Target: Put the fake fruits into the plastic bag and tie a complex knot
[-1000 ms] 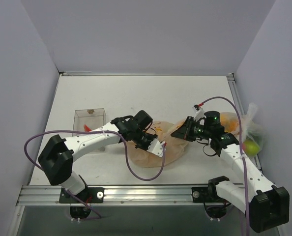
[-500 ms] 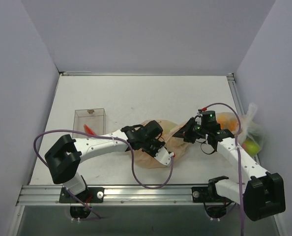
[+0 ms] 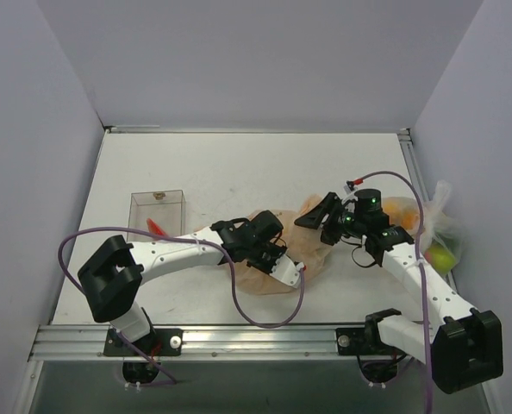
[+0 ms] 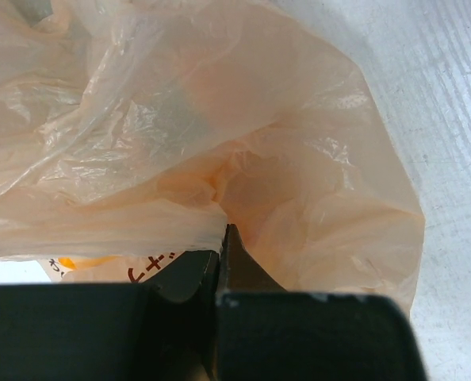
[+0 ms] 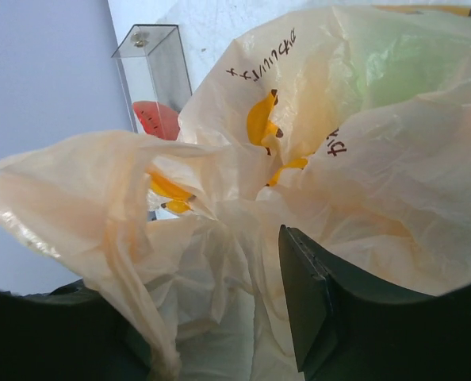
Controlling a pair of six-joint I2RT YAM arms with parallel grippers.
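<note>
Plastic bag (image 3: 286, 228) stretches sideways between both claws. Left gripper (image 4: 222, 238) clamped on bag fold. Right gripper (image 3: 314, 213) spread apart, maybe hooking bag.

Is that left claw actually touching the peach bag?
Touching. The left wrist view shows the left gripper pinching a fold of the bag.
</note>
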